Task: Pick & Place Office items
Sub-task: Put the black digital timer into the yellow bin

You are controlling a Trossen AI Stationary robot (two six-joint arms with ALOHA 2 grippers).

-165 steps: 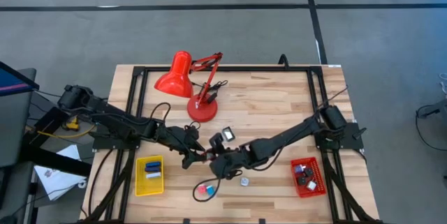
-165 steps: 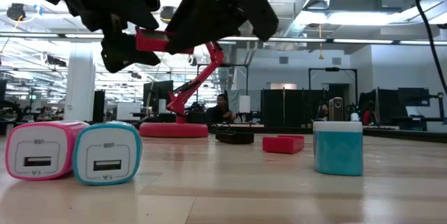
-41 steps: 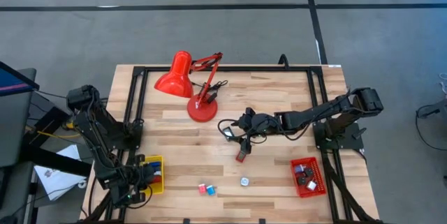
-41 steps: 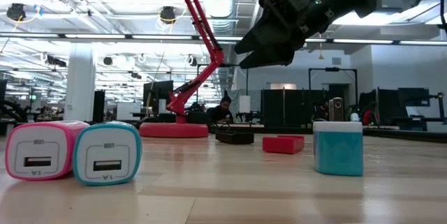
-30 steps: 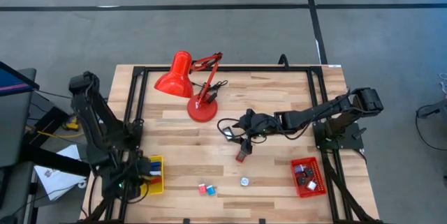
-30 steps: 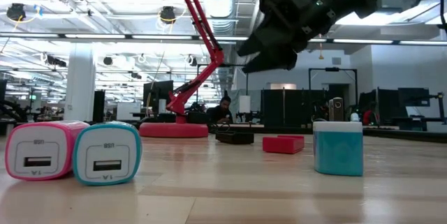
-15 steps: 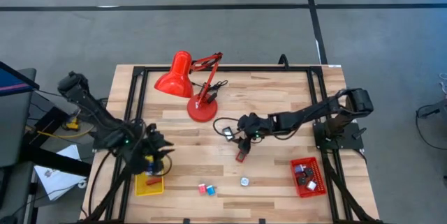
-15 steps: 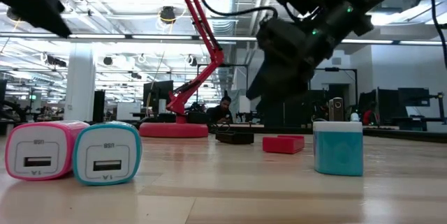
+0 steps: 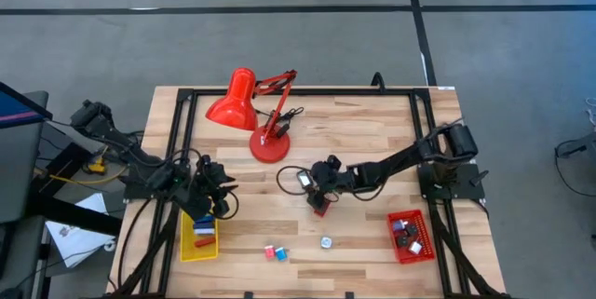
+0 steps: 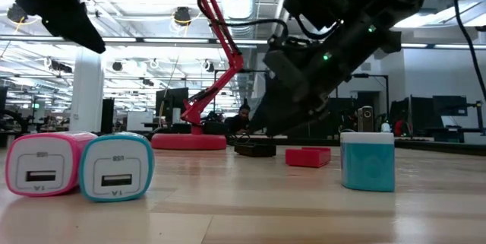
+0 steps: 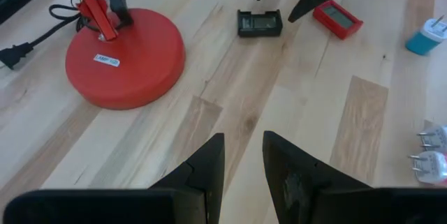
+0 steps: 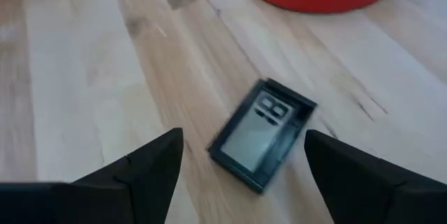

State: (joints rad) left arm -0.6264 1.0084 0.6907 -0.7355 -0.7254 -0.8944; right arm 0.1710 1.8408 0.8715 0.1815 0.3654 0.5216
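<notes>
The office items lie scattered on the wooden table. A flat black item with a screen [image 12: 262,133] lies next to a flat red one [image 9: 320,209]. My right gripper [image 12: 244,139] hovers low over the black item [image 9: 304,179], open wide, a finger on either side, touching nothing. Near the front edge stand a pink and a blue charger [image 9: 273,253] and a teal plug [image 9: 326,241]. My left gripper [image 9: 225,204] hangs above the far end of the yellow tray [image 9: 186,248]. Its fingers [image 11: 209,165] stand a narrow gap apart with nothing between them.
A red desk lamp [image 9: 240,101] stands on its round base [image 9: 270,147] at the far middle, its cord trailing beside it. A red tray [image 9: 424,252] with several small items sits at the near right. The yellow tray holds a blue and a red piece.
My left arm has swung up from the near edge beside the yellow tray toward the far side, and its gripper now points at the table's middle. My right gripper has come down and a little toward the left edge, over the black item, its fingers now wide apart.
</notes>
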